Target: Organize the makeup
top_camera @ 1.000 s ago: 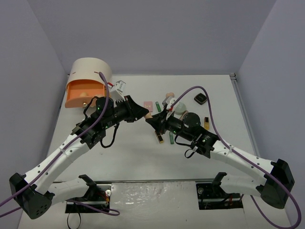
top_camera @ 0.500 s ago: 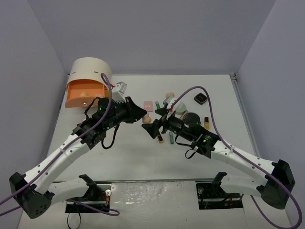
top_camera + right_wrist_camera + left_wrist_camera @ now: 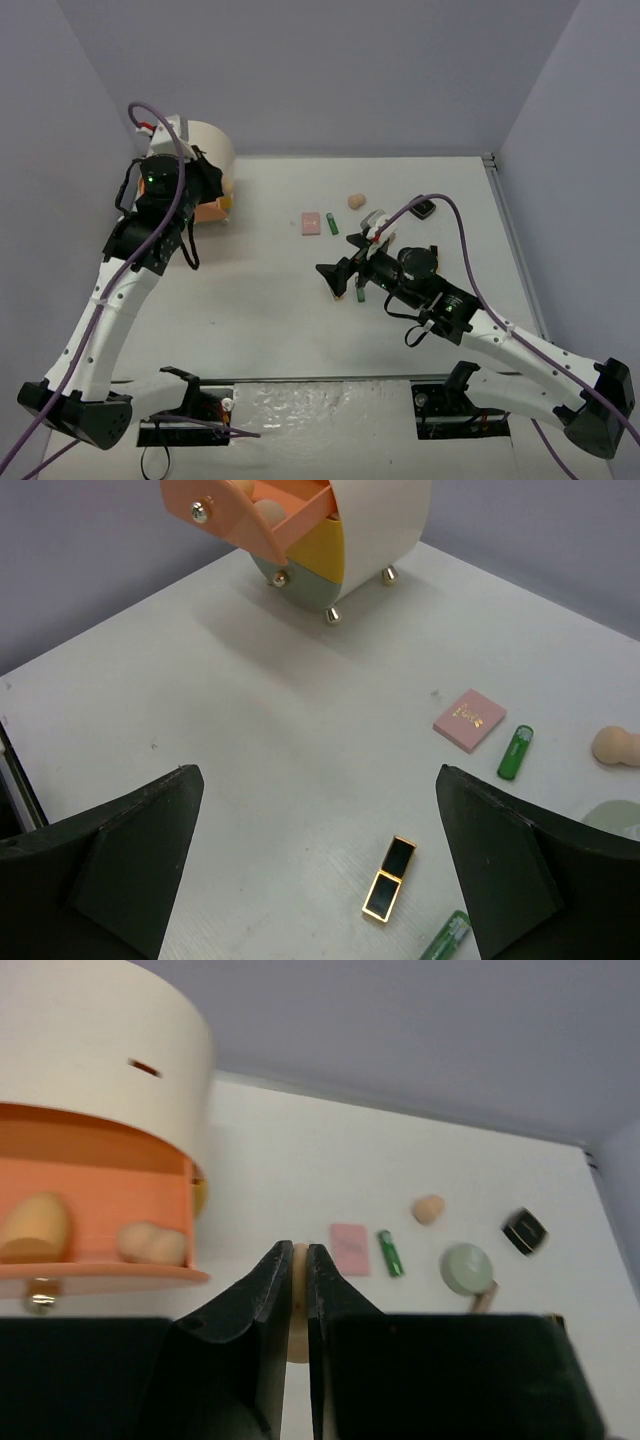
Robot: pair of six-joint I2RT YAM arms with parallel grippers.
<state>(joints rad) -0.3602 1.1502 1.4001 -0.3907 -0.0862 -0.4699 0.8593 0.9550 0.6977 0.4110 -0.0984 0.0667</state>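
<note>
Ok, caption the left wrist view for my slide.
Left fingers pinch a peach sponge in front of the open orange drawer, which already holds two sponges.

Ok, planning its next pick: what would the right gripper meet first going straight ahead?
Likely nothing close by: it would pass above the gold-black tube on the table, seen between its open fingers; depth is hard to judge.
</note>
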